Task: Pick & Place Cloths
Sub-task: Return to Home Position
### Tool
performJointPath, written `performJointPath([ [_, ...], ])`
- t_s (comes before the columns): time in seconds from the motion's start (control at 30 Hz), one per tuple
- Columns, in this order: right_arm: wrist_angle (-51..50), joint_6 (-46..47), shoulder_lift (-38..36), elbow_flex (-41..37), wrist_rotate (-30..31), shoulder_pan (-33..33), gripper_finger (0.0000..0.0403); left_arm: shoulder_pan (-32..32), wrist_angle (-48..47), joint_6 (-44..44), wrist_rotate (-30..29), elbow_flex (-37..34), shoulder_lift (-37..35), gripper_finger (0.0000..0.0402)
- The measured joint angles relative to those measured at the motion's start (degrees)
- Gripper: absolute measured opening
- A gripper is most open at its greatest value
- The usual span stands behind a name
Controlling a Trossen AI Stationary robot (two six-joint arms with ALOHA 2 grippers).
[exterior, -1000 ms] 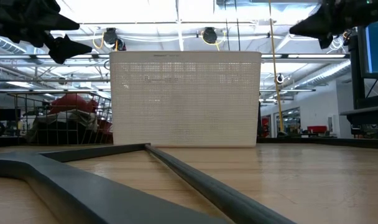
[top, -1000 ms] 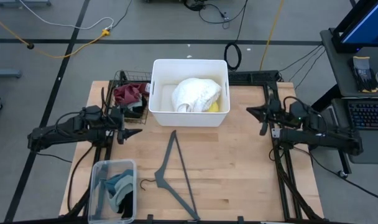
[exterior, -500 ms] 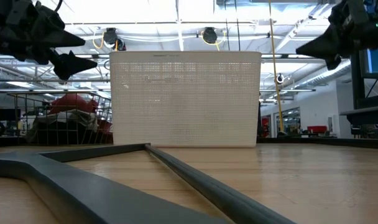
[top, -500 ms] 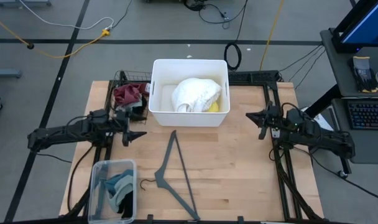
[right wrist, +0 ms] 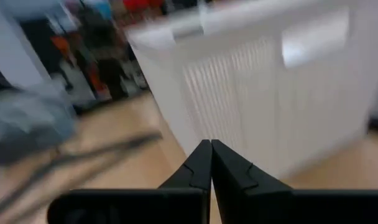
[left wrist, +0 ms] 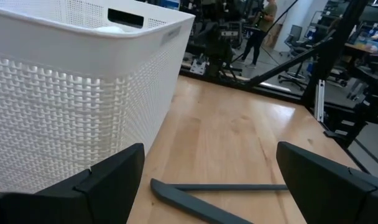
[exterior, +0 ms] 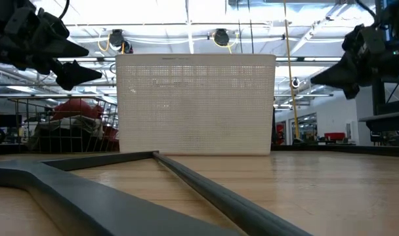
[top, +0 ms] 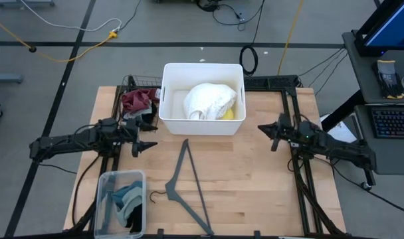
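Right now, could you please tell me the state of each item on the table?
left gripper: jaws open, empty
right gripper: jaws shut, empty
white bin: holding a white cloth and a yellow cloth
wire basket: holding a maroon cloth
transparent bin: holding a heap of cloths
hanger: lying flat on the table

In the high view's top middle, most of the yellow cloth point(top: 229, 115) hides under the white cloth point(top: 208, 99). At lower left, the heaped cloths point(top: 126, 199) in the clear bin point(top: 120, 173) are too small to tell apart. In the low view the white bin point(exterior: 196, 105) hides all that is inside it, and the left and bottom edges cut off the clothes hanger point(exterior: 88, 190).
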Motion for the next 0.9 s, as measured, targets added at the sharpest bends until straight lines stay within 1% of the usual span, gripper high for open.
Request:
performJointPath([
  [0.07, 6.40, -1.14, -0.08, -1.95, -1.32, -0.02, 0.0001, 0.00, 0.00, 0.14, 0.00, 0.00, 0.00, 0.0365],
  [0.13, 11.77, -3.76, -0.02, -4.13, -5.21, -0.02, 0.0001, 0.01, 0.00, 0.20, 0.00, -0.01, 0.00, 0.0365],
  [0.2, 14.13, -7.30, -0.02, -6.16, -9.05, -0.02, 0.0001, 0.01, -0.04, 0.28, -0.03, -0.02, 0.00, 0.0365],
  [0.27, 14.56, -9.18, -0.10, -7.16, -11.23, -0.02, 0.0001, 0.00, -0.64, 0.28, -0.07, -0.02, 0.04, 0.0365],
  [0.47, 13.61, -9.40, 0.11, -7.85, -10.00, -0.03, 0.0001, 0.00, -2.16, 0.25, -0.31, -0.04, 0.07, 0.0365],
  [0.9, 13.61, -7.51, 0.11, -7.98, -10.15, -0.04, 0.0002, 0.00, -2.03, 0.21, -0.31, -0.04, 0.15, 0.0365],
])
